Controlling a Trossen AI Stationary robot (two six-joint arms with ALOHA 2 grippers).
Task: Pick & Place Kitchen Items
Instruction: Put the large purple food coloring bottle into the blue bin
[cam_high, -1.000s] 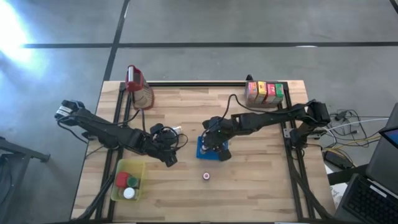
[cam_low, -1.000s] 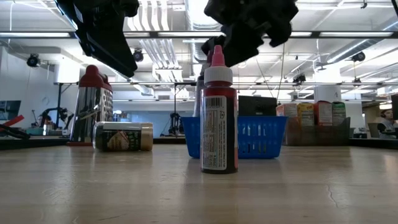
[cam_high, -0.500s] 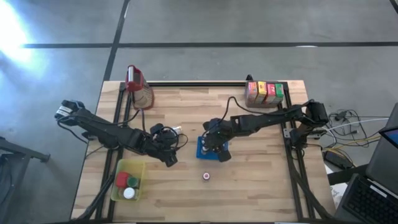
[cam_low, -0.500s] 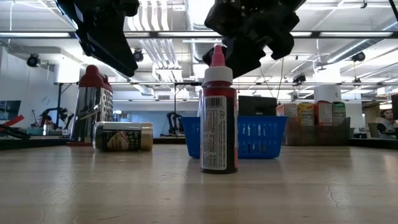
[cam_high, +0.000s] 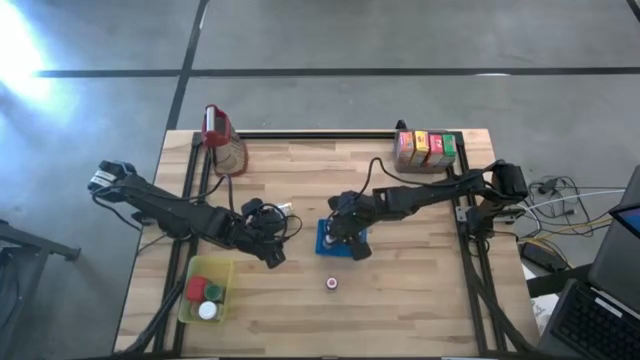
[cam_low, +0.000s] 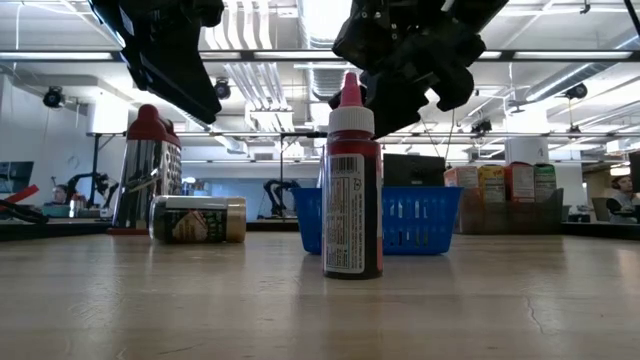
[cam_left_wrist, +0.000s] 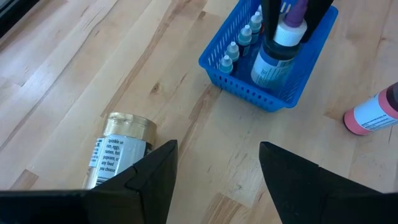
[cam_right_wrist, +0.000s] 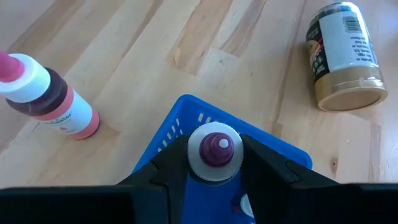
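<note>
My right gripper (cam_right_wrist: 217, 152) is shut on a blue bottle (cam_left_wrist: 268, 62) that has a white cap and a purple tip. It holds the bottle over the blue perforated tray (cam_left_wrist: 231, 73), with the bottle's lower part down among several small white-capped bottles (cam_left_wrist: 241, 42). A red bottle (cam_low: 352, 190) with a pink tip stands on the table nearer the front edge. A gold-lidded jar (cam_left_wrist: 121, 152) lies on its side to the tray's left. My left gripper (cam_left_wrist: 217, 149) hangs open above the table near that jar, touching nothing. My right gripper pinches the bottle's white cap (cam_right_wrist: 198, 163) between its two fingers (cam_right_wrist: 267, 168), one on each side. The fingers slant down from the table's right. The bottle hangs roughly upright below them, its lower part inside the tray; whether it rests on the tray's floor I cannot tell.
A yellow-green bin (cam_high: 190, 308) with round lids sits at the front left. The tall metal grater with a red top (cam_high: 222, 140) stands at the back left. A row of coloured cartons (cam_high: 425, 148) stands at the back right. Bare wood lies in front of the tray.
My right gripper has sunk a little toward the blue tray, carrying the white-capped bottle down with it. Its fingers have stayed shut on the cap.
</note>
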